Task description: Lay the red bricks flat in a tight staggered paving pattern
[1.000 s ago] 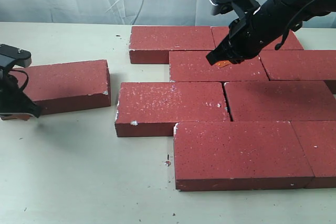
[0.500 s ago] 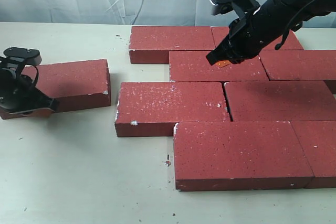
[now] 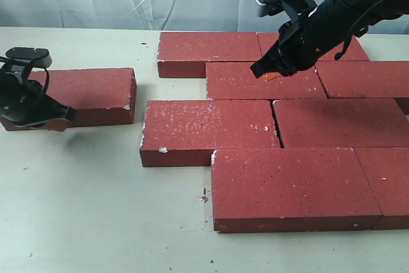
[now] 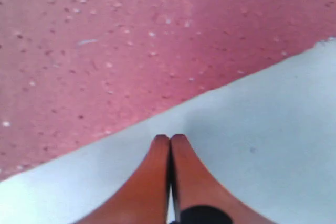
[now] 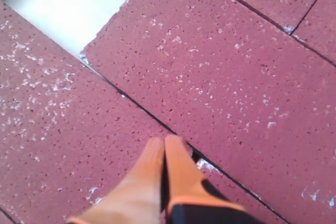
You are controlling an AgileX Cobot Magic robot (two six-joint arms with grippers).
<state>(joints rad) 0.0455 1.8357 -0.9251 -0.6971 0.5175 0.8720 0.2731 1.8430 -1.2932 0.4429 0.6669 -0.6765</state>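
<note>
Your left gripper (image 3: 59, 119) sits low by the desk's left edge, its orange fingers (image 4: 155, 171) pressed together on nothing, the tip just beside the middle of the loose brick's long front side. I can't tell if it is touching. That brick lies flat on the desk (image 3: 96, 215), alone near the left edge and apart from the pattern.

The other red bricks (image 3: 287, 187) lie flat in staggered rows across the right half, running from the back edge forward. Your right gripper (image 3: 268, 73) hangs over the second-row brick (image 3: 265, 86), fingers closed too and carrying nothing. Its wrist view puts the tip above a joint between bricks.

This looks like a shove. The loose brick wants to slide toward the right edge into the open pocket between the back-row brick (image 3: 208, 52) and the third-row brick (image 3: 208, 129), butting against the second-row brick.

- **Contact:** Put the closed tip low and centred on the short end facing the left edge. Contact at the corner will likely spin the brick.
- **Line-up:** Square it with the rows before it enters, because the pocket looks snug and a chipped corner could catch.
- **Push:** Go slow and straight, and stop once the ends meet so you don't shift the laid rows.
</note>
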